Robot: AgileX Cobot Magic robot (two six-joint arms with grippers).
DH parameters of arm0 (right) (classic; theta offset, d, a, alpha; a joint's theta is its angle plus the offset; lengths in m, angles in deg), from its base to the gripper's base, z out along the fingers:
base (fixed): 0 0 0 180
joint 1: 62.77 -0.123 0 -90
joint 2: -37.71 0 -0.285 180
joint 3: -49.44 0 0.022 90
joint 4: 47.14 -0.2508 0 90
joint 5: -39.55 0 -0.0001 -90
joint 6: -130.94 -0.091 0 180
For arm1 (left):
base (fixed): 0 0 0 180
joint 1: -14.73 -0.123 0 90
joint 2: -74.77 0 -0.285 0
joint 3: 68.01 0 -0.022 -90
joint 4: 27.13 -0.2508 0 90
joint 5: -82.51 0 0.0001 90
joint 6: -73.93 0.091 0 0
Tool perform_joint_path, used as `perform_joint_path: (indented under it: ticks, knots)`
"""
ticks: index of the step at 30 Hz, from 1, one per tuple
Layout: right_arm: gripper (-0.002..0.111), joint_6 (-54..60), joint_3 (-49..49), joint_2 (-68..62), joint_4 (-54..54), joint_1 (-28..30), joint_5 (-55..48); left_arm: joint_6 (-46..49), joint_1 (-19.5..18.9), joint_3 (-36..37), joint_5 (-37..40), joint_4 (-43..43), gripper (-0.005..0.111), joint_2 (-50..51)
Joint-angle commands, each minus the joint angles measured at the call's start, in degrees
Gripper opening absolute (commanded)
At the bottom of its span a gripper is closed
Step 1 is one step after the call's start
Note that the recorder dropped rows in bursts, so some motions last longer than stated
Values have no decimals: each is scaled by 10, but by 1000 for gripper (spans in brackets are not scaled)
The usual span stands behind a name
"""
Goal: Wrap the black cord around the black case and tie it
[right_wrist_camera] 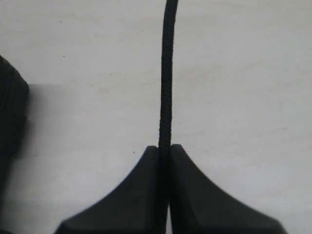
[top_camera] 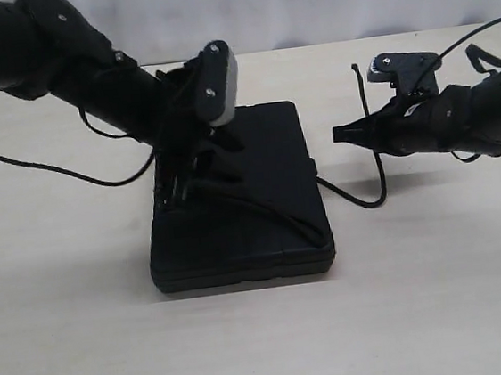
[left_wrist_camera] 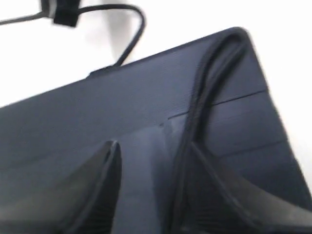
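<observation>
The black case [top_camera: 256, 151] lies flat in the middle of the table. The black cord [top_camera: 380, 183] crosses its lid, leaves at the right side, loops over the table and rises to a free end. My left gripper [top_camera: 178, 184] is held above the middle of the case. In the left wrist view its jaws [left_wrist_camera: 153, 146] stand open over the black case [left_wrist_camera: 97, 107], and the black cord [left_wrist_camera: 195, 102] runs along the inner side of one finger [left_wrist_camera: 209, 170]. My right gripper [right_wrist_camera: 164, 147] hovers right of the case, shut on the black cord [right_wrist_camera: 166, 73].
The pale table [top_camera: 441, 293] stretches in front and to both sides. A thin arm cable [top_camera: 42, 169] trails over the table at the left. A corner of the case [right_wrist_camera: 9, 112] shows in the right wrist view.
</observation>
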Motion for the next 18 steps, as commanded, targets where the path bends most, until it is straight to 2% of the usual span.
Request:
perform_joint_path:
  ticks: [1,4,10,18]
  knots:
    - [4,14,36,7,66,-1,57,76,48,1,-47,-33,43,36]
    - [4,14,42,7,85,-1,75,76,62,1,-68,-80,43,47]
    - [4,14,42,7,85,-1,86,70,65,2,-49,-80,41,47]
    - [4,14,43,7,85,-1,73,40,65,2,-75,-67,9,48]
